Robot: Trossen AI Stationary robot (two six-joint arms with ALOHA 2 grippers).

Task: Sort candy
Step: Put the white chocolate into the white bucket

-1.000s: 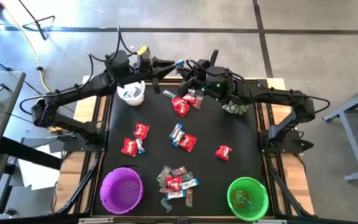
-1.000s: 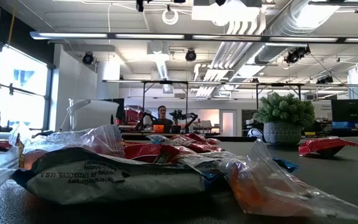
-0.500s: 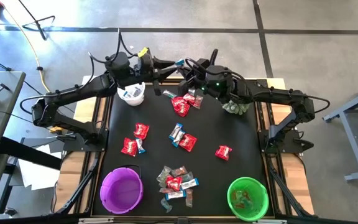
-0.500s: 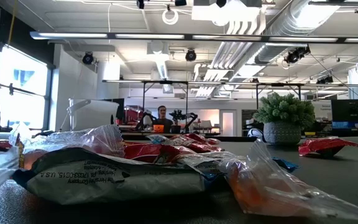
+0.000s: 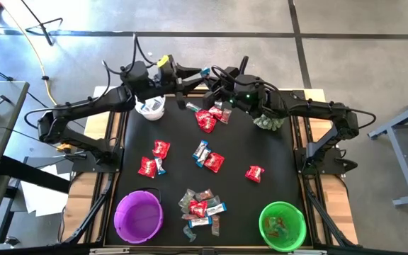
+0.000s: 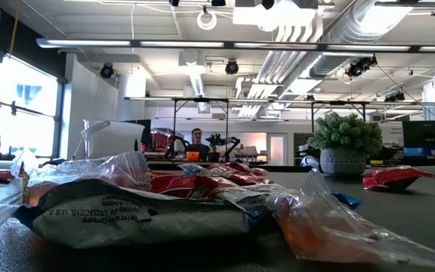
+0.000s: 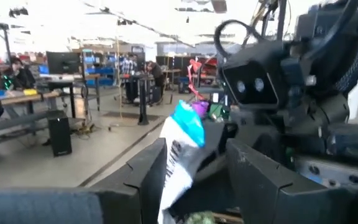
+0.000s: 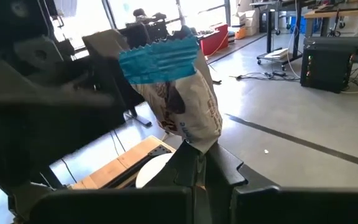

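Most candy [image 5: 204, 157] lies unsorted on your bench [image 5: 275, 152]; your right tool [image 8: 194, 163] pinches a blue-and-white bar [image 8: 173, 93], left tool [image 7: 194, 168] spread wide.

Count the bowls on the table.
3. A purple bowl sits at the near left corner, a green bowl at the near right corner, and a white bowl at the far left, partly hidden under the left arm.

Table layout, overhead
Bowls [image 5: 138, 216] [image 5: 282, 225] occupy both near corners; candy [image 5: 202, 207] lies between them; plant [image 5: 268, 122] sits far right.
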